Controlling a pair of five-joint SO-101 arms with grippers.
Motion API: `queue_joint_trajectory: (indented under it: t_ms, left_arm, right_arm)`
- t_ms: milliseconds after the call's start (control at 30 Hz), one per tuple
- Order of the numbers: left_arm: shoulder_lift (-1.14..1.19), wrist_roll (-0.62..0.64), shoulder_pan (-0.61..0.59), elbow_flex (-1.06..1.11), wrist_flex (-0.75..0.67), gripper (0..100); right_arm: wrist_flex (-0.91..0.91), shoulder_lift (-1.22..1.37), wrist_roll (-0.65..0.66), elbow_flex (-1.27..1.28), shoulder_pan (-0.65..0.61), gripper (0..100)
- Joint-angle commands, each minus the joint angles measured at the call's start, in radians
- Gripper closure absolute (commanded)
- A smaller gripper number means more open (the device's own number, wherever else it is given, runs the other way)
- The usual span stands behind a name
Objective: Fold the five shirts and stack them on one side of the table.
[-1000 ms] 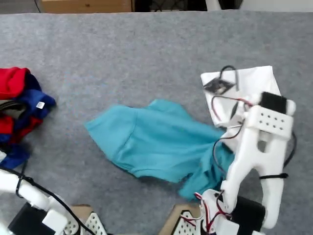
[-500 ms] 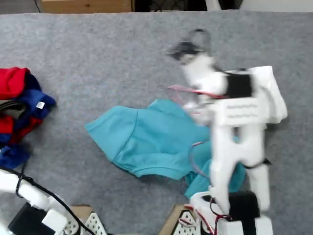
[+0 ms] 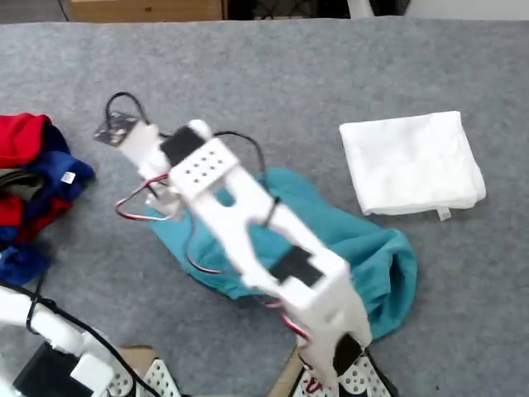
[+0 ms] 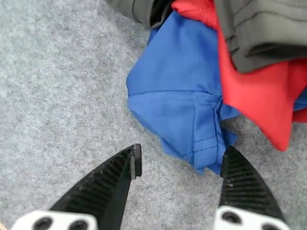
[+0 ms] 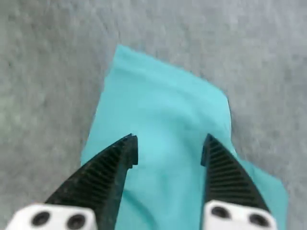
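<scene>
A teal shirt (image 3: pixel 364 248) lies crumpled at the table's middle, partly under my right arm (image 3: pixel 248 223), which stretches across it toward its left end. My right gripper (image 5: pixel 168 143) is open just above a corner of the teal shirt (image 5: pixel 163 105), holding nothing. A folded white shirt (image 3: pixel 411 163) rests at the right. A heap of red (image 3: pixel 21 136) and blue (image 3: pixel 58 174) shirts sits at the left edge. My left gripper (image 4: pixel 180 160) hangs open over the blue shirt (image 4: pixel 177 96), beside a red shirt (image 4: pixel 259 96) and a dark grey one (image 4: pixel 259 28).
Grey felt (image 3: pixel 264 74) covers the table, bare along the far edge. My left arm (image 3: pixel 41 327) sits low at the front left with its cable. Cardboard bases stand at the front edge.
My right arm has swung from the folded white shirt on the right across to the left end of the teal shirt. The white shirt is now uncovered. The left arm has not moved.
</scene>
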Motion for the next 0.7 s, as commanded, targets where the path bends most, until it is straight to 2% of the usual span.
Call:
queue_joint_trajectory:
  t_ms: [0, 133, 367, 667]
  left_arm:
    - [-0.005, -0.008, -0.01, -0.001, -0.005, 72]
    - [-0.006, -0.002, -0.027, -0.004, -0.005, 72]
    - [-0.006, -0.006, -0.09, -0.002, -0.006, 72]
    - [-0.006, -0.008, -0.102, -0.001, -0.003, 72]
  right_arm:
    - [0.043, 0.18, -0.009, -0.314, -0.032, 75.1]
    - [0.124, 0.381, -0.012, -0.602, -0.072, 75.1]
    - [0.175, 0.665, -0.133, -0.995, -0.137, 75.1]
    - [0.236, 0.746, -0.209, -1.107, -0.163, 77.1]
